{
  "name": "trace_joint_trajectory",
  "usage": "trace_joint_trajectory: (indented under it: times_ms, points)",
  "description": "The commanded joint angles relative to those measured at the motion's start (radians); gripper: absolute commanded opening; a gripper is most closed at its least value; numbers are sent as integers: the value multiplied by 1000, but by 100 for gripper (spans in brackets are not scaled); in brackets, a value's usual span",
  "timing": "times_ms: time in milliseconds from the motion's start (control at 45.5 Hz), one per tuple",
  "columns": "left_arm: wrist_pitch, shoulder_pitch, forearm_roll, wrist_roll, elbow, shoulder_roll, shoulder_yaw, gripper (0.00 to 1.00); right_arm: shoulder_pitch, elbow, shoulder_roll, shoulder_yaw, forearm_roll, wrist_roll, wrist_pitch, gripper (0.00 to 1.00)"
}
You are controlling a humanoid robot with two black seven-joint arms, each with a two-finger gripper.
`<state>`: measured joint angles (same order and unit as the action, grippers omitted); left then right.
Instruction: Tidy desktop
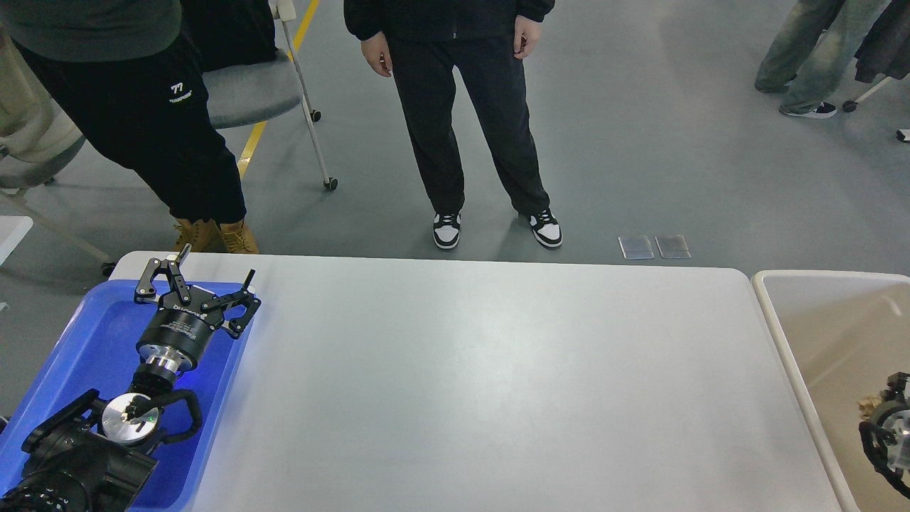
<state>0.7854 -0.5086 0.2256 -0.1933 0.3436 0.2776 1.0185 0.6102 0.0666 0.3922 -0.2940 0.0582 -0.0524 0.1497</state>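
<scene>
The desktop (498, 377) is a wide white-grey tabletop with rounded corners, and nothing lies on its surface. My left gripper (218, 261) is open and empty, held over the far end of the blue tray (85, 341) at the table's left. Only a dark end of my right arm (887, 427) shows at the right edge, over the beige bin (775, 334). Its fingers cannot be told apart. A small pale scrap (867, 405) shows right beside it, inside the bin.
Two people stand beyond the table's far edge: one in black trousers at the middle (469, 128), one at the far left (142, 121). A grey wheeled chair (249, 89) stands behind them. More legs show at the far right.
</scene>
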Motion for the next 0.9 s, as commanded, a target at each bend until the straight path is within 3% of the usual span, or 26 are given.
trace_joint_trajectory:
  times_ms: [0,176,440,527,703,879]
  points:
    - [0,-1,0,0,0,0,0,100,16,7,4,3,-15,0,-6,100]
    - [0,-1,-2,0,0,0,0,100,118,13,53,3,-15,-6,-12,100]
    - [0,-1,0,0,0,0,0,100,325,102,163,1,-15,-9,-127,100]
    - [0,-1,0,0,0,0,0,100,390,189,220,-7,-15,-9,-151,100]
    - [0,-1,0,0,0,0,0,100,483,502,338,-40,-3,-9,-151,100]
    - [0,-1,0,0,0,0,0,100,517,662,323,-207,8,-7,-153,100]
